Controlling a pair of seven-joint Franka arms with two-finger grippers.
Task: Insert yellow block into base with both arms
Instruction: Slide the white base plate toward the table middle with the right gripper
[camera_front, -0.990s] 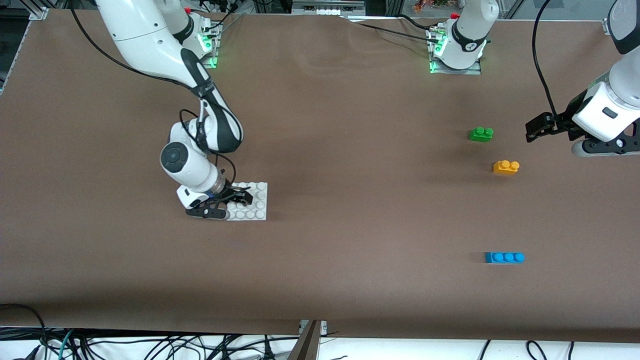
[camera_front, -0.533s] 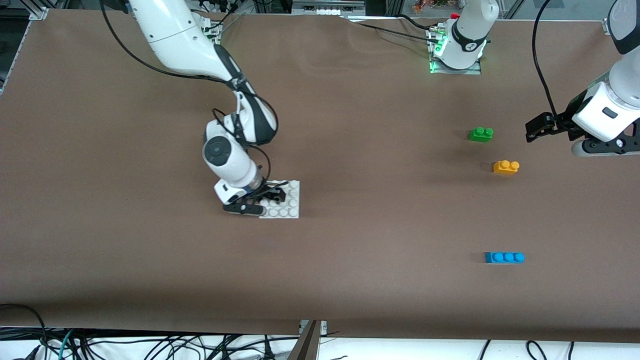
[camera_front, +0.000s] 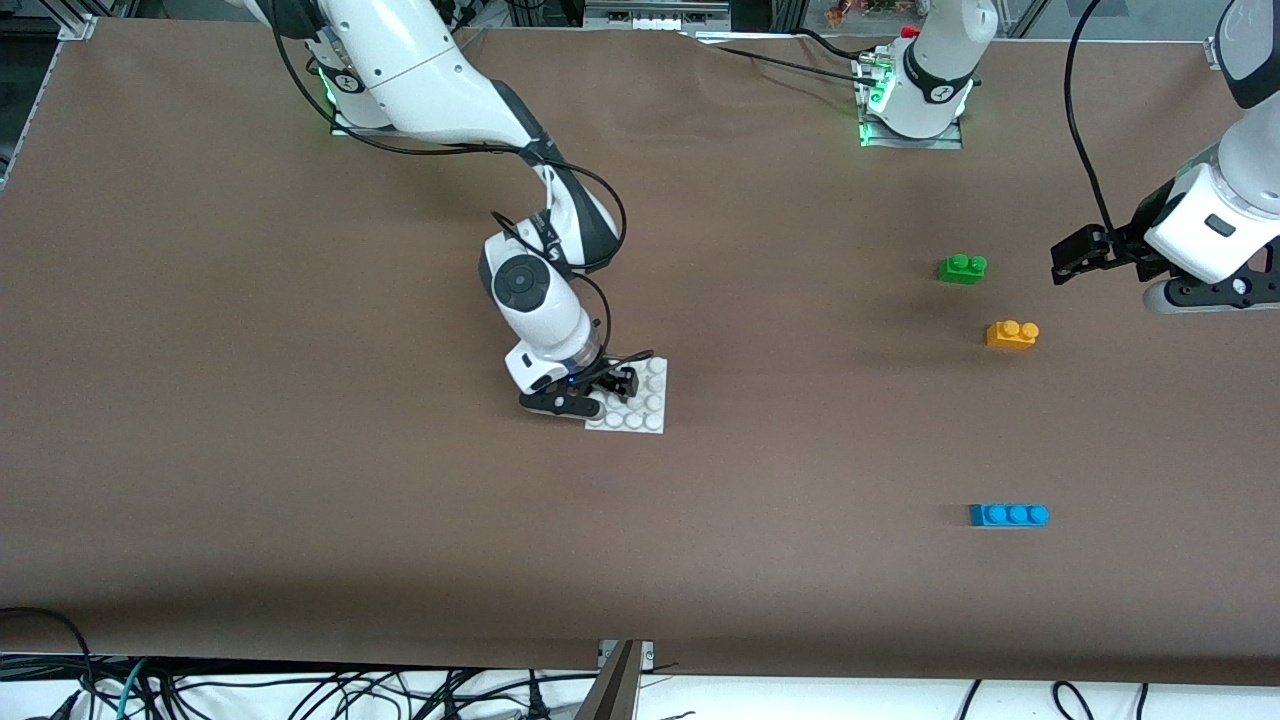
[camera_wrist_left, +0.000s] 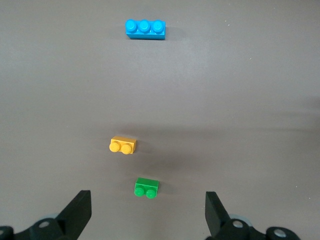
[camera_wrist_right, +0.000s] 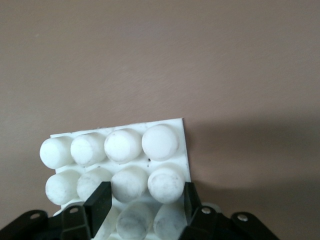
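The white studded base (camera_front: 642, 408) is near the middle of the table, and my right gripper (camera_front: 603, 388) is shut on it. In the right wrist view the fingers grip two studs of the base (camera_wrist_right: 115, 147) between them, with the right gripper (camera_wrist_right: 145, 197) at the plate's edge. The yellow block (camera_front: 1011, 334) lies on the table toward the left arm's end and also shows in the left wrist view (camera_wrist_left: 123, 145). My left gripper (camera_front: 1075, 256) waits open and empty above the table by the green brick, its jaws wide apart in the left wrist view (camera_wrist_left: 147, 211).
A green two-stud brick (camera_front: 962, 268) lies just farther from the front camera than the yellow block. A blue three-stud brick (camera_front: 1008, 515) lies nearer to the front camera. Both show in the left wrist view, green (camera_wrist_left: 146, 187) and blue (camera_wrist_left: 145, 28). Brown table cover all around.
My right gripper has carried the base from the right arm's end toward the middle of the table. The left arm and the bricks have not moved.
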